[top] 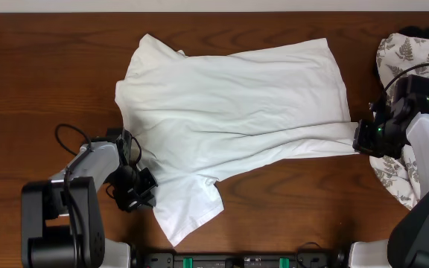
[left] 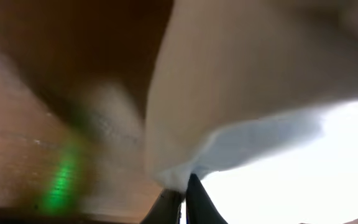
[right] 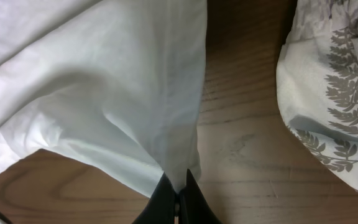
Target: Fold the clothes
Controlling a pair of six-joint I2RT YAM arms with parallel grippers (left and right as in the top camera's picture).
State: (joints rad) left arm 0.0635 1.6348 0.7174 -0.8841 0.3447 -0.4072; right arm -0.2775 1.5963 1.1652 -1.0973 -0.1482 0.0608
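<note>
The clothes are one white T-shirt [top: 237, 104], lying spread and wrinkled across the middle of the brown wooden table [top: 43, 74], with one sleeve pointing toward the front edge. My left gripper [top: 149, 181] is at the shirt's left edge beside that sleeve. In the blurred left wrist view its gripper [left: 183, 194] is shut on a pinch of the white fabric [left: 241, 81]. My right gripper [top: 357, 139] holds the shirt's right-hand corner. The right wrist view shows that gripper [right: 178, 186] shut on the gathered fabric [right: 104, 81].
A white cloth with a grey fern print [top: 415, 52] is heaped at the table's right edge, close to the right arm, and also shows as a fern cloth [right: 334, 93] in the right wrist view. Something dark [top: 423, 31] lies on it. A black cable [top: 69, 138] loops beside the left arm.
</note>
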